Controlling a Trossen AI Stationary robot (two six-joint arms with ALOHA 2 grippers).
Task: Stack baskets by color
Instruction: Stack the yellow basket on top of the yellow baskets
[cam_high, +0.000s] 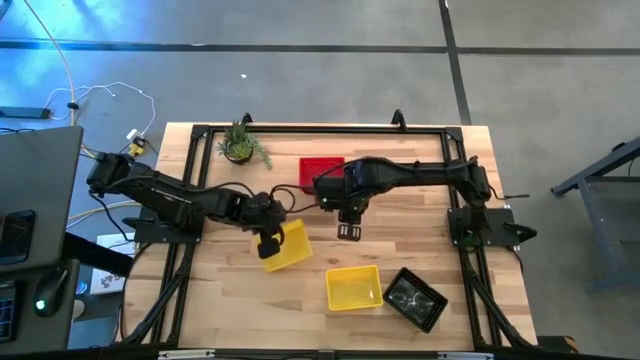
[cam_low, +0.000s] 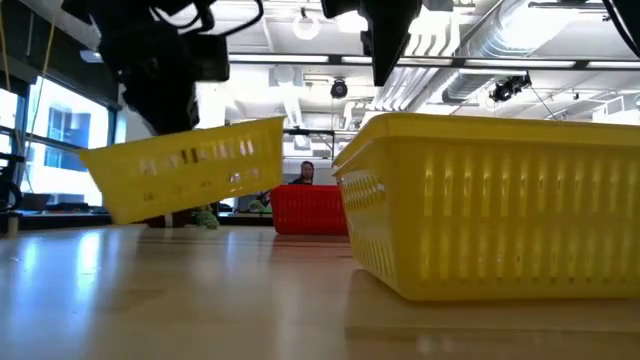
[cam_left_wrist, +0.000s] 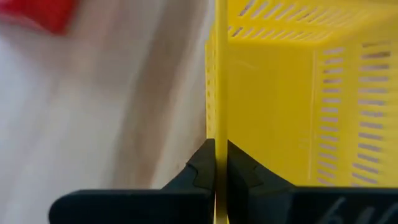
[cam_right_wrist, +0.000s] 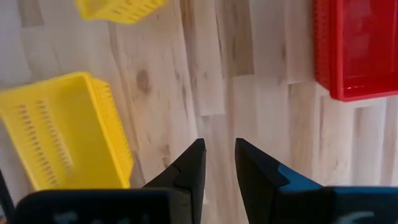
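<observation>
My left gripper (cam_high: 269, 240) is shut on a yellow basket (cam_high: 289, 248) left of the table's middle; the low view shows this basket (cam_low: 190, 165) tilted, its right end higher. My right gripper (cam_high: 348, 230) hangs open above bare table right of it, its fingers (cam_right_wrist: 186, 165) pointing down with nothing between them. A second yellow basket (cam_high: 354, 287) stands on its base near the front edge, a black basket (cam_high: 415, 298) to its right. A red basket (cam_high: 322, 172) stands on the table behind my right gripper. My left gripper pinches the yellow basket's back long wall at its rim (cam_left_wrist: 220, 134), one finger (cam_left_wrist: 200, 168) outside and one (cam_left_wrist: 241, 171) inside the basket. The fingers slant down from the table's left. The basket is tilted, its right end raised; whether its low corner (cam_low: 128, 215) touches the table I cannot tell.
A small green potted plant (cam_high: 240, 146) stands at the far left of the table. A black frame (cam_high: 330, 128) runs round the table's edges. Bare wood lies between the held basket and the second yellow one.
</observation>
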